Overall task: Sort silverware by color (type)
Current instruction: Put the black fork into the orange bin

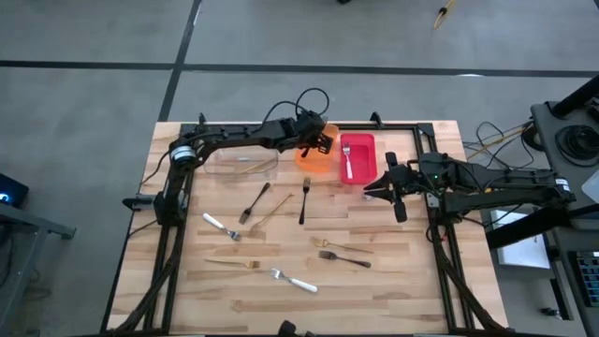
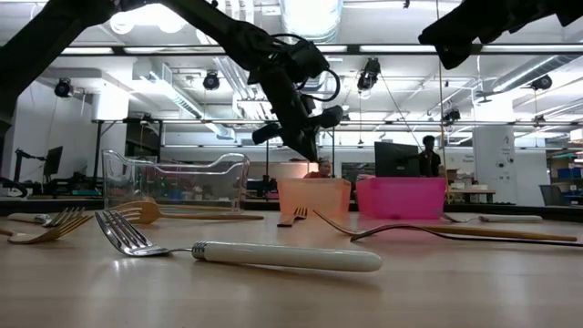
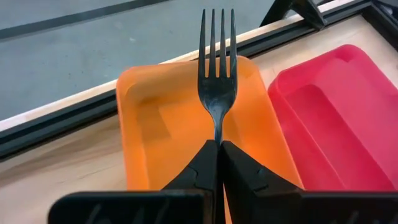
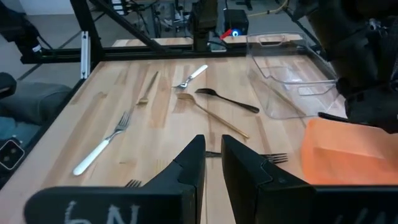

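My left gripper [image 3: 218, 144] hovers over the orange bin [image 3: 152, 124] at the table's far side, shut on a black fork [image 3: 217, 87]. My right gripper [image 4: 213, 148] hangs just right of the red bin [image 1: 364, 148], above the table, open by a narrow gap and empty. A silver fork with a pale handle [image 1: 348, 161] lies in the red bin. On the table lie black forks [image 1: 255, 201] [image 1: 304, 199] [image 1: 344, 257], gold pieces [image 1: 271, 213] [image 1: 232, 264] [image 1: 342, 245] and pale-handled silver forks [image 1: 222, 227] [image 1: 295, 281]. My left gripper pinches the black fork between its two fingers at the top of the handle, just behind the neck [image 3: 217, 132]. The fingers lie along the fork, and the tines [image 3: 217, 37] stick out past the fingertips. The fork is lifted clear above the orange bin; the rest of the handle is hidden between the fingers.
A clear bin [image 1: 241, 167] stands left of the orange bin at the far side. A black frame rail [image 1: 402, 125] runs along the table's far edge behind the bins. The loose silverware lies spread over the middle and near part of the table.
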Action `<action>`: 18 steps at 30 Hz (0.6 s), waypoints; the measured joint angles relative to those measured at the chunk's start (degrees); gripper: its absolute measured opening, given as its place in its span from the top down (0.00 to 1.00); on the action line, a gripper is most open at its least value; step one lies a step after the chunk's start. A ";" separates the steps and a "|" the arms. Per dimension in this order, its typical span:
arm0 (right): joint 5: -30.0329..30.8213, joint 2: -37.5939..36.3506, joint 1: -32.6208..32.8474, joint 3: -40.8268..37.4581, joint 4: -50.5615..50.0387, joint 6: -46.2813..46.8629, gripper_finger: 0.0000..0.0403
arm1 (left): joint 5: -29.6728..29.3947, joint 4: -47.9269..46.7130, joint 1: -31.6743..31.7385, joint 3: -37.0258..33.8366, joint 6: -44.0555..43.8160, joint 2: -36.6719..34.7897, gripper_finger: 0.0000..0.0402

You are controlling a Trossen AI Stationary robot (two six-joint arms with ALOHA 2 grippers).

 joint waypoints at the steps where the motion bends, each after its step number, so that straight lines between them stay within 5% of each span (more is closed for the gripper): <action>1: 0.00 0.00 0.00 0.00 0.02 0.00 0.89 | 0.07 0.38 -0.06 0.00 -0.21 0.13 1.00; 18: -0.02 0.00 -0.09 0.00 -0.92 -0.01 0.89 | 0.66 2.19 -0.97 0.00 -2.26 4.40 1.00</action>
